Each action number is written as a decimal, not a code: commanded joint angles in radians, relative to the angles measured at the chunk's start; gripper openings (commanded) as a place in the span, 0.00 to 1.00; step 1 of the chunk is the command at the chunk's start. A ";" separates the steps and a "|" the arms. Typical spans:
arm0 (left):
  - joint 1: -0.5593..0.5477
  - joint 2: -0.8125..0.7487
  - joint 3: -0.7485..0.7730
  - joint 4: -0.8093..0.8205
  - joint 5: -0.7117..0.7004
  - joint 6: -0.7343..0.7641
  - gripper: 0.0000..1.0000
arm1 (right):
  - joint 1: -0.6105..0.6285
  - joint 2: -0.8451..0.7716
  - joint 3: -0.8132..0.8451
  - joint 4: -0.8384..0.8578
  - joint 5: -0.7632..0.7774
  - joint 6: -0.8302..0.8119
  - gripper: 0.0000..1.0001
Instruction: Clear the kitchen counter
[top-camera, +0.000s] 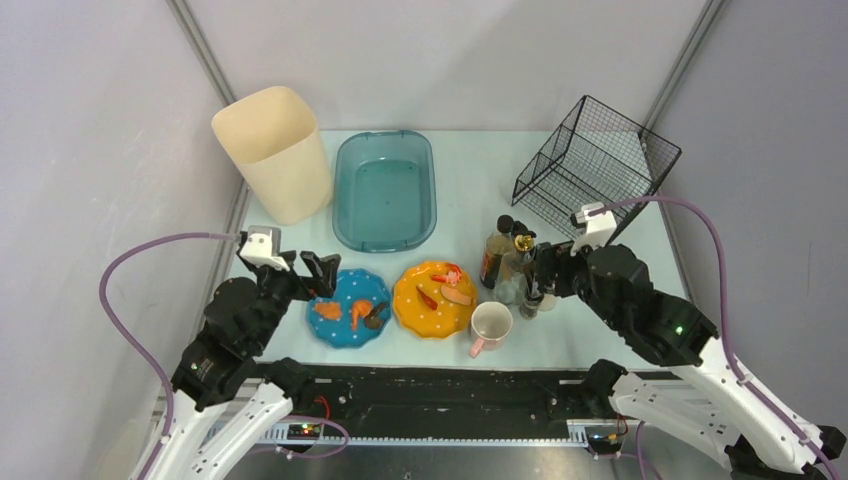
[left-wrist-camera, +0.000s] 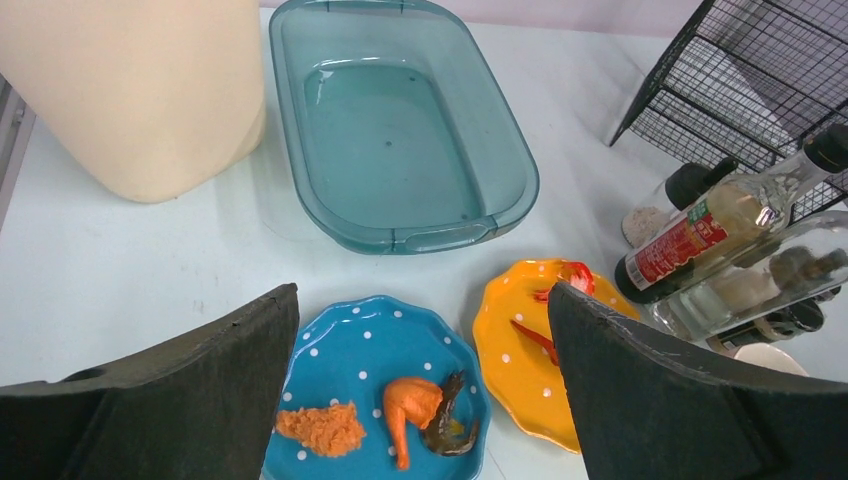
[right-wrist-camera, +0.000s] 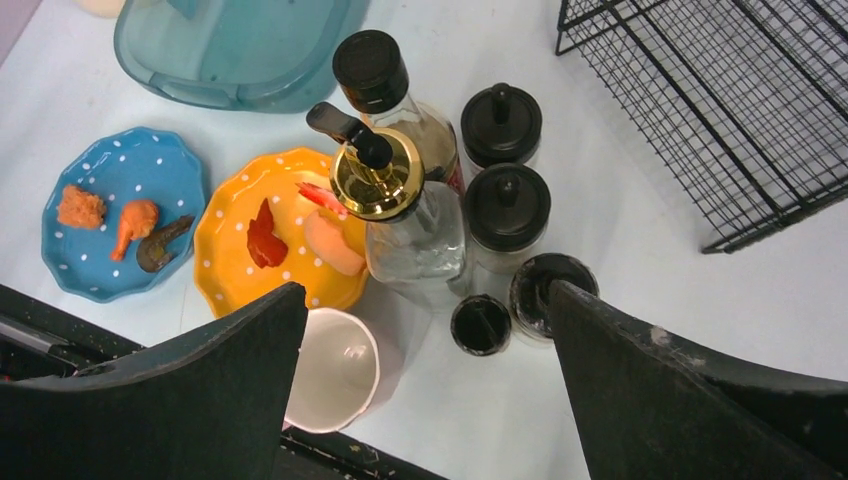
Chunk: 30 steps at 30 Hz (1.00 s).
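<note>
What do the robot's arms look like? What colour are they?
Each arm is white near its base and black at the chunky joints. A purple cable loops off the left arm, another off the right arm. The left gripper and right gripper each have two flat black fingers and a small white box behind. A tiny green light glows on the right arm.

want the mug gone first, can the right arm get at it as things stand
Probably yes. The right gripper hangs open right by the white mug, whose near side is free. The pourer bottle and orange plate stand close beside it, so the fit looks tight.
</note>
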 joint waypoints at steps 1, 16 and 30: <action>-0.002 0.003 -0.003 0.021 0.010 0.028 0.98 | 0.007 -0.001 -0.051 0.173 -0.008 -0.012 0.95; -0.002 0.001 -0.005 0.020 0.023 0.039 0.98 | 0.113 0.068 -0.242 0.526 0.269 -0.100 0.86; -0.002 0.003 -0.006 0.018 0.023 0.042 0.98 | 0.126 0.099 -0.314 0.667 0.342 -0.168 0.64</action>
